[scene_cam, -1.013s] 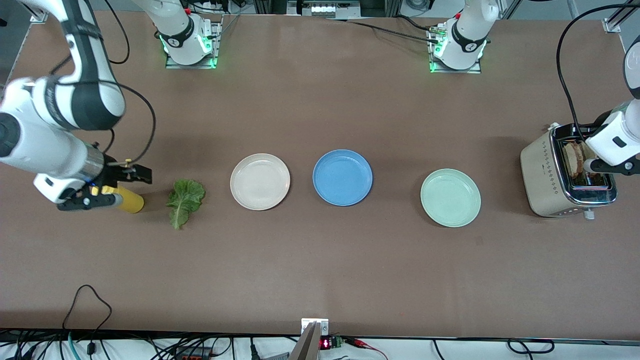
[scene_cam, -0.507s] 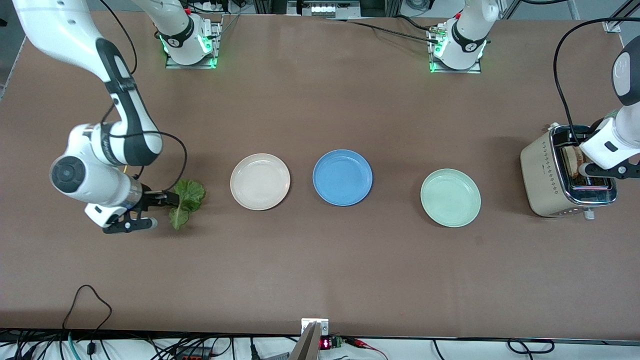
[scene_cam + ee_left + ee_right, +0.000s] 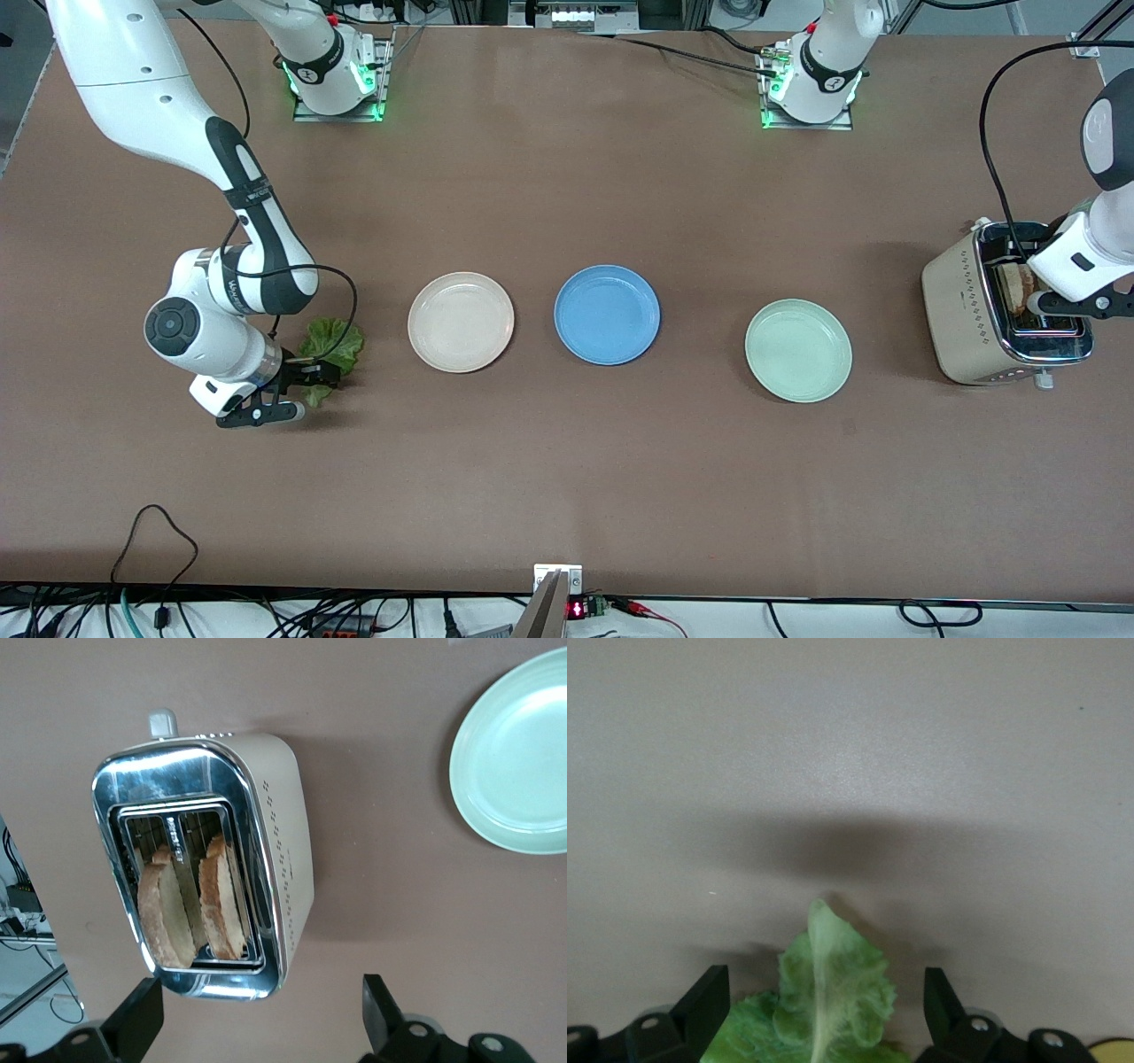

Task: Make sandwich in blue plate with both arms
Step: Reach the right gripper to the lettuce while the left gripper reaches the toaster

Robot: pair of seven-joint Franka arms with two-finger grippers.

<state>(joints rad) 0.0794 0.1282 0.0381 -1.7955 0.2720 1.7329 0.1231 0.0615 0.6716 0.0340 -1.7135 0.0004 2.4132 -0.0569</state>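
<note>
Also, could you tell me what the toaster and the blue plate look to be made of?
Toaster: polished chrome top that mirrors its surroundings; matte cream sides, painted metal or plastic, unclear. Blue plate: matte, even blue, no glare; probably plastic or melamine.

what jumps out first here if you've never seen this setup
Three plates in a row mid-table, the blue plate in the middle. At one table end the right hand sits open around a lettuce leaf; at the other end the left hand hangs open over a toaster holding two bread slices.

Blue plate (image 3: 607, 315), green lettuce (image 3: 334, 344), brown-crusted toast (image 3: 220, 908).
</note>
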